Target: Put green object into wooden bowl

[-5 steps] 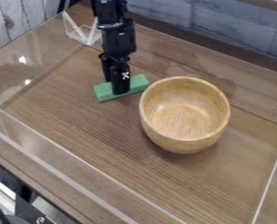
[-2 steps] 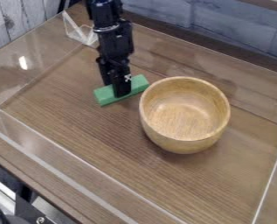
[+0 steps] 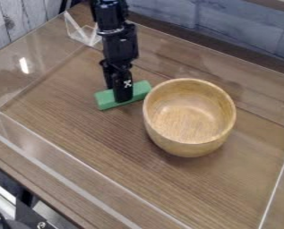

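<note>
The green object (image 3: 106,99) is a small flat green block lying low on the wooden tabletop, just left of the wooden bowl (image 3: 183,143). My gripper (image 3: 121,89) comes straight down on the block's middle. Its black fingers (image 3: 126,87) are closed on the block's sides and hide its middle. I cannot tell whether the block rests on the table or hangs just above it. The bowl stands upright with nothing inside, its rim a short gap from the fingers.
A clear plastic wall (image 3: 22,63) borders the table on the left, and another (image 3: 132,183) runs along the front. A clear plastic piece stands behind the black arm (image 3: 112,27). Bare wood lies in front of the block and bowl.
The gripper and the green block have shifted together slightly toward the camera. The bowl has stayed in place and the jaws keep the same width.
</note>
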Controlling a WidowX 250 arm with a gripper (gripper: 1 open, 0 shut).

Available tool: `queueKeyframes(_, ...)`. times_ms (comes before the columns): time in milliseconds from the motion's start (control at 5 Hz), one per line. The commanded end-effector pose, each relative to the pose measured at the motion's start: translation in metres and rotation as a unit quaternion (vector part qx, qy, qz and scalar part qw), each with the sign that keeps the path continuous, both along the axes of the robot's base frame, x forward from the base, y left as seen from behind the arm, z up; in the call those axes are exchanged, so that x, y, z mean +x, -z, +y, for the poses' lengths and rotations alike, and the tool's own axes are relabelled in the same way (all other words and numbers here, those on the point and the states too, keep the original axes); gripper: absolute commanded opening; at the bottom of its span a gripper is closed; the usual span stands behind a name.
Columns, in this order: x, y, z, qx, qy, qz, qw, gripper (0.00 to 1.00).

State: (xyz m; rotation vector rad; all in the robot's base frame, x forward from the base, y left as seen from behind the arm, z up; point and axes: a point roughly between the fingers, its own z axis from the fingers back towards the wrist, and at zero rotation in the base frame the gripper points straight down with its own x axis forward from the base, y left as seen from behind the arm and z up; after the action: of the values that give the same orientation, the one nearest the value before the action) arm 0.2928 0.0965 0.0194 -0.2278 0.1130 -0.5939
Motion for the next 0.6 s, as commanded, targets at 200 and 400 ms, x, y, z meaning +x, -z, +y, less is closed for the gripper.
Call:
queueKeyframes(200, -0.005, -0.006, 0.001, 0.007, 0.039, -0.006, 0.9992, 0.0)
queueKeyframes(400, -0.011, -0.035, -0.014, 0.014, 0.038, -0.022, 0.9989, 0.0)
